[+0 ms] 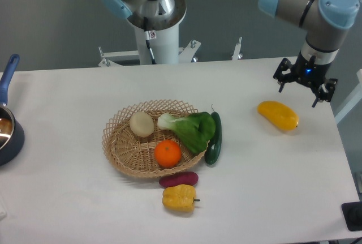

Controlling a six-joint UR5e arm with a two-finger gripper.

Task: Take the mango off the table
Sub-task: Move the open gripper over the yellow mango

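The arm's fingers (298, 90) hang spread apart over the far right part of the white bench (271, 198), gripping nothing. One fingertip points down at the left and the other at the right, with a clear gap between them. The mango (278, 115), a smooth yellow-orange oval, lies flat on the bench just below and slightly left of the fingers in this view, not touching them.

Well to the left of the fingers sits a wicker basket (121, 150). It holds a pale round vegetable (141, 124), an orange (168, 153) and a bok choy (191, 129) whose leaves reach over the basket's right rim. A dark green cucumber (214, 140) lies against that rim, on the side nearest the fingers. Below the basket a purple sweet potato (179, 179) rests on the bench, and a yellow bell pepper (179, 197) sits just beside it. At the far left edge a blue-handled pot (8, 131) is partly visible.
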